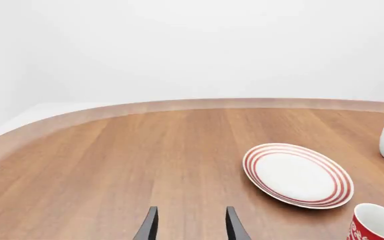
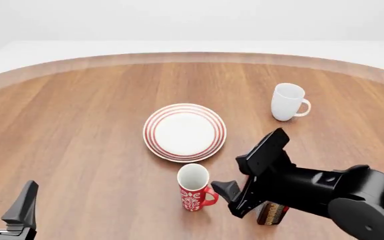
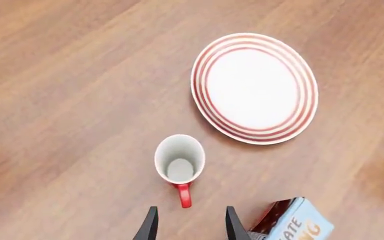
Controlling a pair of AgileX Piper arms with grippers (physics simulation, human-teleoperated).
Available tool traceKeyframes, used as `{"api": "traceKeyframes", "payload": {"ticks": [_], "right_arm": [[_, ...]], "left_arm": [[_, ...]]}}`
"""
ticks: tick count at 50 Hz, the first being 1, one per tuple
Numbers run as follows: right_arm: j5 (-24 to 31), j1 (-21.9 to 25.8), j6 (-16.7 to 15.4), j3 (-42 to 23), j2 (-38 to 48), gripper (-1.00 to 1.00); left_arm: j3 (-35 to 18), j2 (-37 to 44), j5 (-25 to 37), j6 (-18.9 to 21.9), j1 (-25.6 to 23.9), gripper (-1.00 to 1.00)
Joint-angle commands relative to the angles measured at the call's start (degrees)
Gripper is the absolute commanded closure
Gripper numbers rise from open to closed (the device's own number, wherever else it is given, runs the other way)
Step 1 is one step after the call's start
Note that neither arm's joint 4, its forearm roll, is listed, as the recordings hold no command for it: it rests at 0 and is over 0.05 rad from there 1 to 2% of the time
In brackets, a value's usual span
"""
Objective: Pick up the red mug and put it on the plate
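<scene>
At the near edge of the desk (image 2: pixel 78 150), toward its left corner, the left gripper (image 2: pixel 5 205) hangs with its dark fingers spread apart and nothing between them. Toward the near right, the right gripper (image 2: pixel 235 197) reaches in from the right side, its jaws parted and empty, poised just beside the handle of the red mug (image 2: pixel 194 187); in the right wrist view the two fingertips (image 3: pixel 150 225) frame that red handle without touching it. A small brown carton (image 2: pixel 272 213) lies on the desk partly under the right arm, close to the near edge. The red mug stands upright on the wood, handle pointing right, just on the near side of the plate (image 2: pixel 184 132) and apart from it. The plate sits bare around the desk's middle. Farther back and toward the right edge stands a plain white mug (image 2: pixel 287 102), upright.
</scene>
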Motion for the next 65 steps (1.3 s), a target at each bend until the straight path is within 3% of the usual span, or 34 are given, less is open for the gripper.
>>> {"api": "traceKeyframes", "payload": {"ticks": [1,65], "right_arm": [[-1.53,0.37,0.30,0.08,2.51,-1.00],[-9.74,1.80,3.76,4.46,10.03,-1.00]], "left_arm": [[0.00,0.00,0.00,0.00,0.00,-1.00],[0.00,0.00,0.00,0.00,0.00,-1.00]]}}
